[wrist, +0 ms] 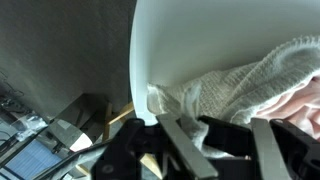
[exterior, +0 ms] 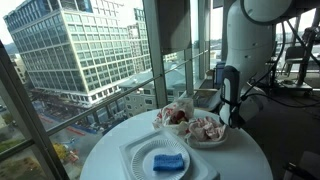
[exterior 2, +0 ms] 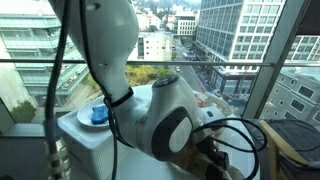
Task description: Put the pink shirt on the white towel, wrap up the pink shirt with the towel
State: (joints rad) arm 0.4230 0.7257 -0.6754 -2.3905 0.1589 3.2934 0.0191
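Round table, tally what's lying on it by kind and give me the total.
Plates: 2, the white plate under the sponge, the white plate under the pink shirt
Sponges: 1, the blue sponge
Cloths: 3, the red-and-white bundle, the pink shirt, the white towel
Trays: 1, the white square tray
Total: 7

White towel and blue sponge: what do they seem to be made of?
The white towel looks like soft cotton terry or knit, matte: a nubby weave shows in the wrist view. The blue sponge looks like matte foam, but it is too small to be sure.
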